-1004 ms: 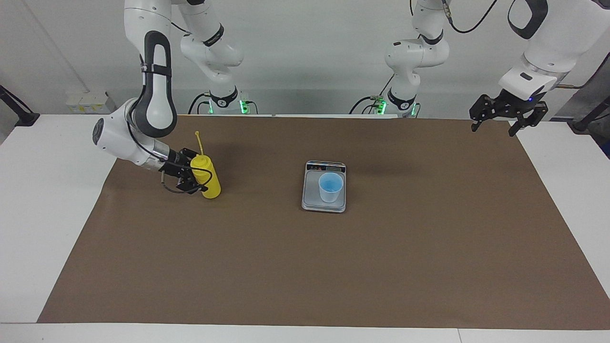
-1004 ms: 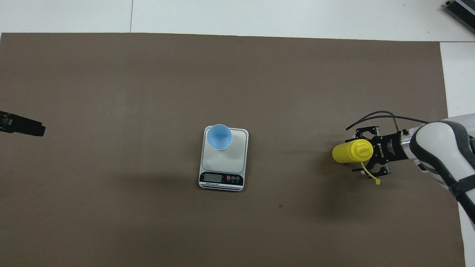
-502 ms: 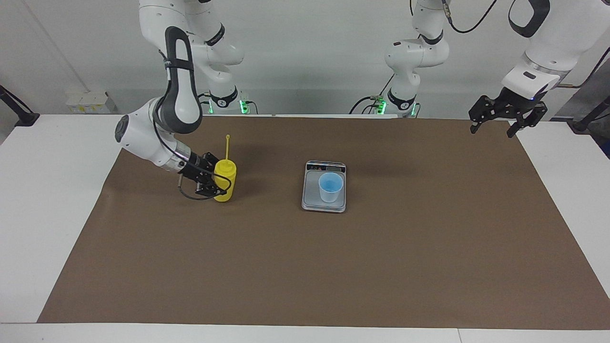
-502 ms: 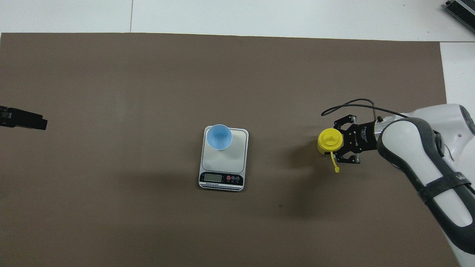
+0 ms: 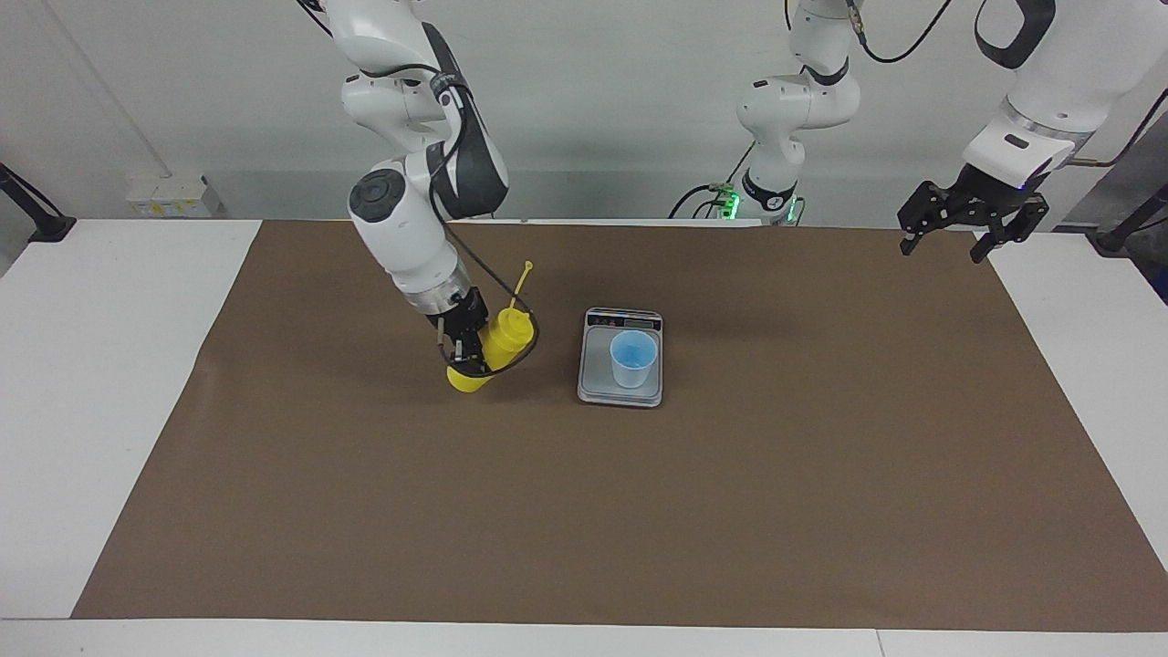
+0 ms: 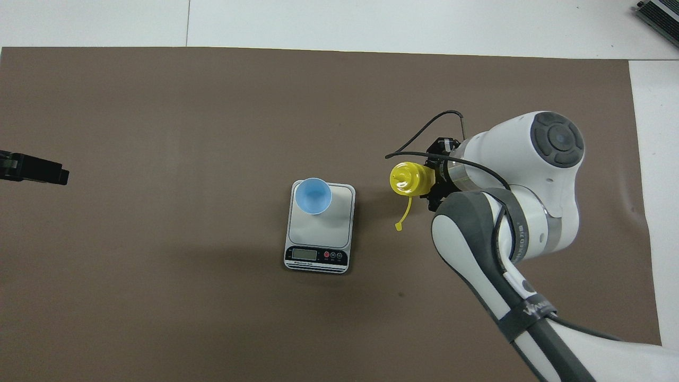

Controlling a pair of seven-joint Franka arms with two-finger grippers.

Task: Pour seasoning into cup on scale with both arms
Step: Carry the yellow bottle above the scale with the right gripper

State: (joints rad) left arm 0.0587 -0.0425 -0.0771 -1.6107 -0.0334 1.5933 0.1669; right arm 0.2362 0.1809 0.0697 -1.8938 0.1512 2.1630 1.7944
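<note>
Right gripper (image 5: 468,351) grips seasoning (image 5: 497,345) beside scale (image 5: 620,388).

White table (image 5: 109,365) spread almost edge to edge with brown paper (image 5: 639,511). Directly on the paper, a scale (image 5: 620,358) near the middle, just beside the right fingers (image 5: 467,351) toward the left arm's end. Well apart from the left fingers (image 5: 985,246) raised over the paper's edge.
</note>
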